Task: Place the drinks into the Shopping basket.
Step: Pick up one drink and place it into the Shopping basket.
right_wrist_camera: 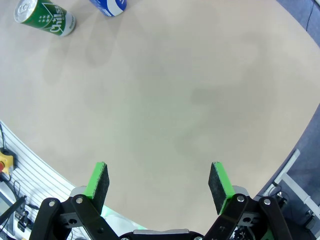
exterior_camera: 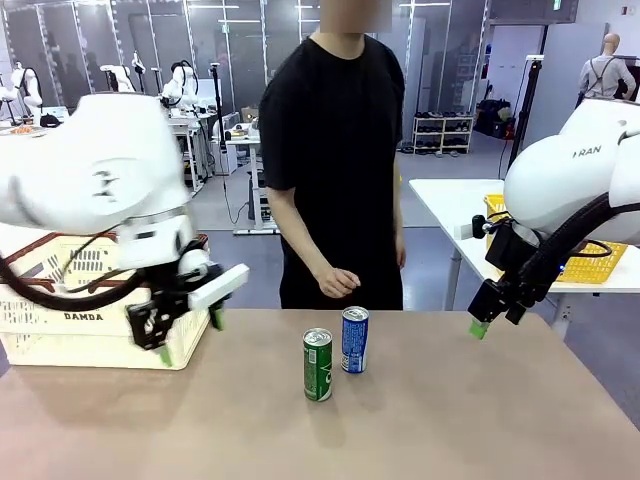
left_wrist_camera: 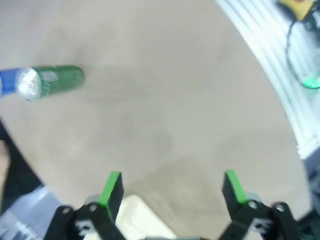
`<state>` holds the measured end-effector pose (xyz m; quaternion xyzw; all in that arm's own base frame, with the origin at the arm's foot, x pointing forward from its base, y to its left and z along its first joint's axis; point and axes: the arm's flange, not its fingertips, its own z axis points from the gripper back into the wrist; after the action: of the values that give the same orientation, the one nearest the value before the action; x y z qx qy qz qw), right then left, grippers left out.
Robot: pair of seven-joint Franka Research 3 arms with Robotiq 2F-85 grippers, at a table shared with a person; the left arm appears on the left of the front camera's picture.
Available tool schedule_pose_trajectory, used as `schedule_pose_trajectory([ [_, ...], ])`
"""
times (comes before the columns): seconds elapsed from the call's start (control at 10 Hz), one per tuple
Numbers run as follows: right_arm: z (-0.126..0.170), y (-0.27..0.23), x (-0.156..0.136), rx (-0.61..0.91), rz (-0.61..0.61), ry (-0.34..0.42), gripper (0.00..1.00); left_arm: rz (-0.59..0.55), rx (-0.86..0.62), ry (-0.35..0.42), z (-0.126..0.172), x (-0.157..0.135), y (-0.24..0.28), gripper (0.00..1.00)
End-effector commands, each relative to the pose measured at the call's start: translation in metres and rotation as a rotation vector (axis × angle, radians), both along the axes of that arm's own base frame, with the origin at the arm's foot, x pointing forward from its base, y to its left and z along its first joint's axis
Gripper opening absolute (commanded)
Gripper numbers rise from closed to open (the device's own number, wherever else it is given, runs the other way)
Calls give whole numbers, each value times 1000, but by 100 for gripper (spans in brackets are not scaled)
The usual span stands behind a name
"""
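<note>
Two cans, and neither has made it anywhere yet, so I'd call this the very start. The green can [exterior_camera: 318, 365] and the blue can [exterior_camera: 355, 340] stand upright side by side, with a clear gap between them, about mid-table and a bit toward the far edge. The shopping basket [exterior_camera: 60, 330] sits at the table's left end, well apart from them. I can't see over its rim from here, so no idea if anything's inside.

The left gripper [exterior_camera: 191, 337] hangs just in front of the basket's right corner, jaws spread wide with nothing between them. The right gripper [exterior_camera: 495, 322] hovers out by the table's right edge, also wide apart and empty, a good way off from the cans. Both drinks need picking up and dropping in, so basically the whole job is left. I'd guess the left arm goes first since it's on the basket side, but that's just me.

A person in a black tee stands at the far side right behind the cans, one hand [exterior_camera: 338, 283] loosely curled above the edge, not touching anything.

The table [exterior_camera: 450, 420] is plain matte tan, nothing else on it. Behind to the right there's a white table [exterior_camera: 440, 195] with a yellow mesh basket [exterior_camera: 590, 268]. Grey floor, glass partitions, shelving at the back.
</note>
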<state>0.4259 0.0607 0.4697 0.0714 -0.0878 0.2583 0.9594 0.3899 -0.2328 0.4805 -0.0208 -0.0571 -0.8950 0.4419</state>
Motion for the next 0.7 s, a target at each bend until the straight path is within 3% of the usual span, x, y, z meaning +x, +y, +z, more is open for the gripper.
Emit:
schedule_pose_trajectory([
  [0.0, 1, -2, 0, -11, 8, 2, 100, 18, -50, 12, -15, -19, 30, 100],
  [0.6, 1, -2, 0, -11, 8, 2, 100, 10, -82, 8, -24, -10, 26, 100],
])
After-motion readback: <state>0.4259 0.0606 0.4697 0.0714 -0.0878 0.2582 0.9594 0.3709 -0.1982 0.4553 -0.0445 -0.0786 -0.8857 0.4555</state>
